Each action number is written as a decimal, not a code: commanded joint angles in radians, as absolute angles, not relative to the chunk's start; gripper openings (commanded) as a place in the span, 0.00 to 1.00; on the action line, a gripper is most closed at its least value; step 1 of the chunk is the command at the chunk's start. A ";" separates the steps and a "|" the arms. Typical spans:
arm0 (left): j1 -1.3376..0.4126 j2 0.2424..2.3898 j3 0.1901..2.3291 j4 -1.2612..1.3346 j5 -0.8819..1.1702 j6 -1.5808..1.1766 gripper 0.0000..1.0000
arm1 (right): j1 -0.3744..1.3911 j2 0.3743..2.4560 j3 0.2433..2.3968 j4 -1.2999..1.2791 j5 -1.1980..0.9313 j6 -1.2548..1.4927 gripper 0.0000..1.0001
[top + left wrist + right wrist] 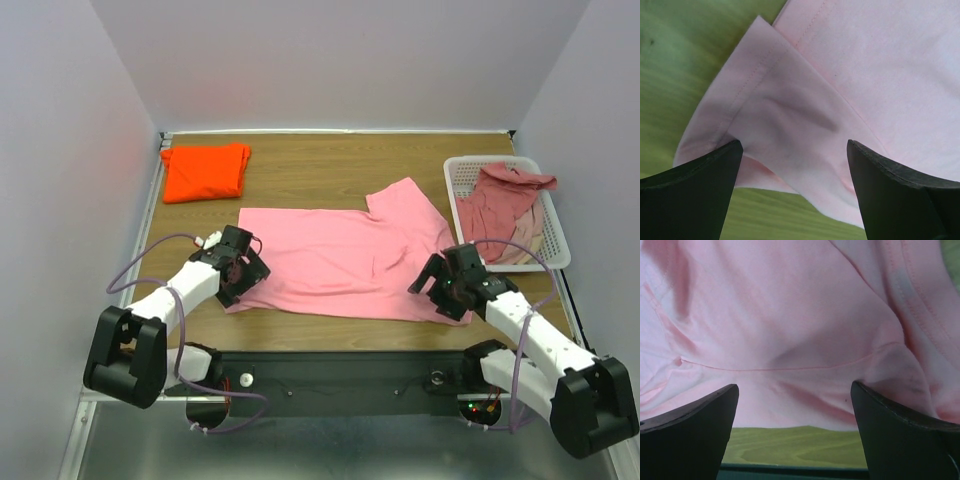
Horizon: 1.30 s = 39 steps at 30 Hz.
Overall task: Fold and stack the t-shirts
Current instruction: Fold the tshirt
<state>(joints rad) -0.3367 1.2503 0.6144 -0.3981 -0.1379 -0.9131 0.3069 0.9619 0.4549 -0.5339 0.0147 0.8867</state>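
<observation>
Pink t-shirt (340,262) is down on the bench (320,165), spread out flat across the middle, with one sleeve poking out toward the far right. In the far left corner sits the orange t-shirt (205,170), folded into a neat block, well apart from the pink one. Far right, the white mesh basket (458,172) holds a rumpled heap of dusty rose t-shirts (500,205), one of them draped up by the far rim.

Now the arms. The left gripper (250,275) is over the near left corner of the pink t-shirt with its jaws spread wide. From the left wrist view, the dark fingers (690,190) frame a stitched flap of pink cloth lying on the wood, with nothing pinched. Whether the tips touch the cloth, I can't tell.

Over on the other side, the right gripper (440,288) sits at the near right corner of the same shirt, jaws also wide apart. The right wrist view shows its fingers (900,435) either side of the shirt's wrinkled near edge, with a strip of bare bench just below it.
</observation>
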 commanded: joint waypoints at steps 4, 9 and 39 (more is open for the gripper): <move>-0.344 1.235 0.613 -0.598 -0.123 -0.959 0.98 | 0.301 0.910 0.485 -0.730 0.054 0.868 1.00; -0.351 1.278 0.670 -0.650 -0.162 -0.960 0.98 | 0.299 0.905 0.569 -0.727 0.032 0.835 1.00; -0.178 1.885 1.420 -0.410 -0.365 -0.712 0.85 | 0.298 1.681 1.411 -0.459 0.229 0.618 1.00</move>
<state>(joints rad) -0.1875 1.9003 1.3510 -0.4656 -0.3458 -0.7406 0.3058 1.6180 1.3346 -0.4973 0.1883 0.6518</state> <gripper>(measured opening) 0.882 0.998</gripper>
